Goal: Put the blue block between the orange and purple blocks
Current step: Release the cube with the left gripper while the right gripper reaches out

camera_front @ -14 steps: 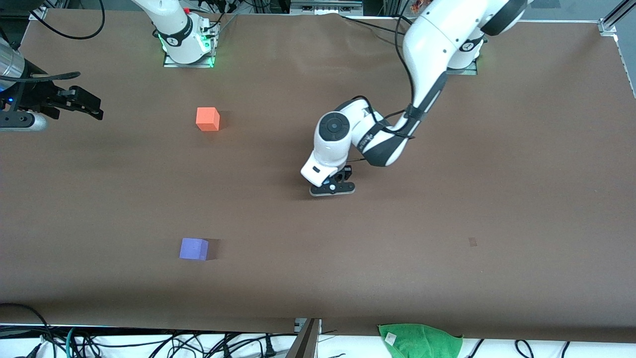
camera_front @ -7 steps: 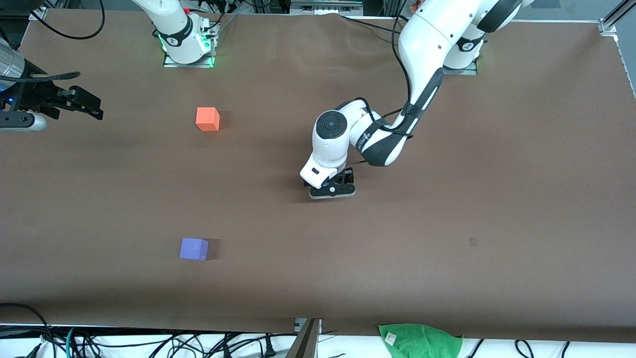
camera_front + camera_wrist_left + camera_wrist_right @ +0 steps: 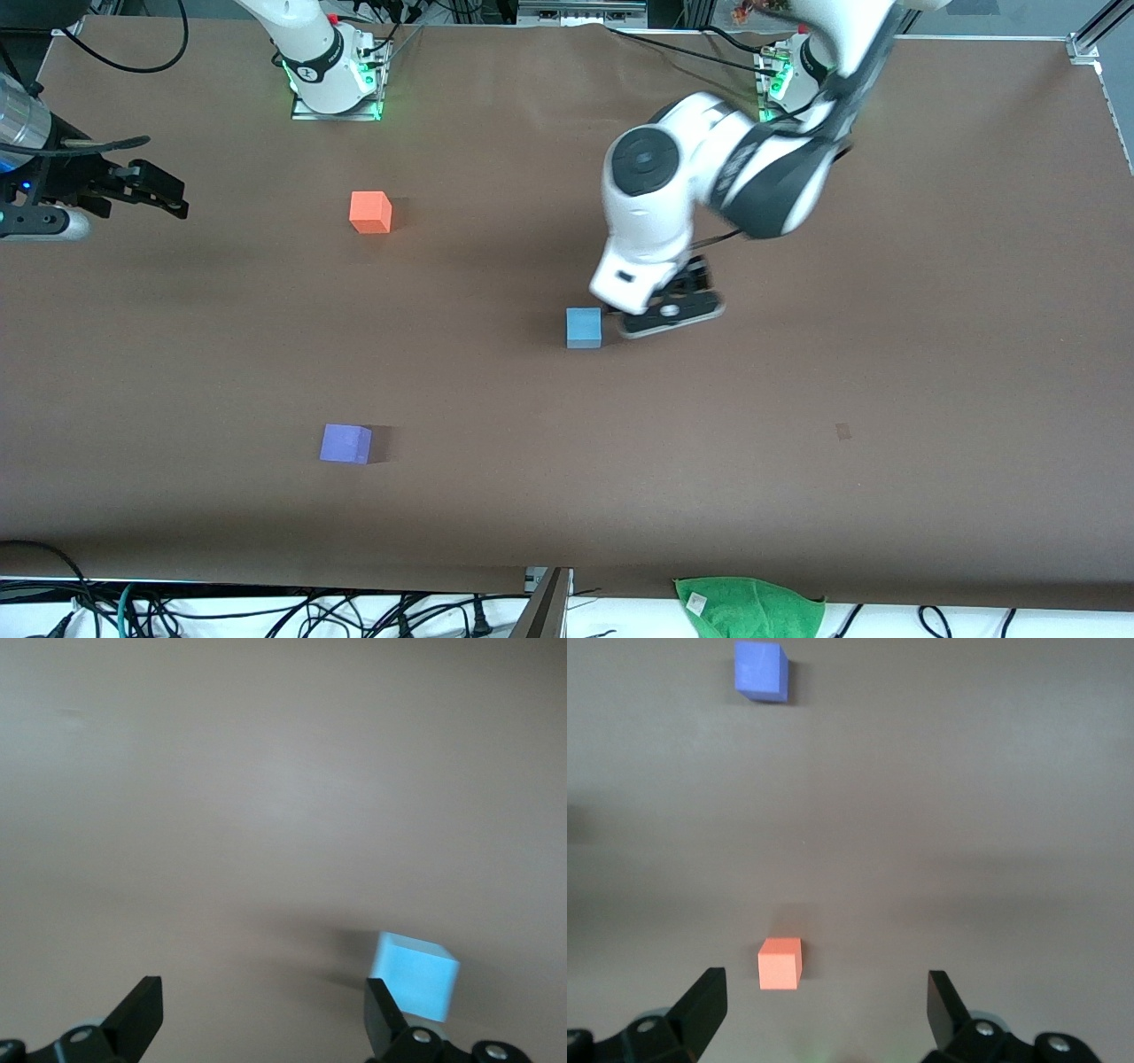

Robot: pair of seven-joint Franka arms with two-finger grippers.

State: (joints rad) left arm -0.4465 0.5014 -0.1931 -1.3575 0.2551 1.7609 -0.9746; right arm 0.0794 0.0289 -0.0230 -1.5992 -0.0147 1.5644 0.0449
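The small sky-blue matte cube (image 3: 584, 327) sits free beside the left gripper (image 3: 666, 310), whose fingers are spread and empty. It looks light, rigid and grippy; opposite flat faces suit pinching. The right gripper (image 3: 146, 186) waits, fingers apart.

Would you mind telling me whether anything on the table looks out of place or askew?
The small sky-blue matte cube sits flat beside the open left gripper, well toward the left arm's end from the bright orange cube and violet-purple cube, not between them. Nothing looks damaged or spilled.
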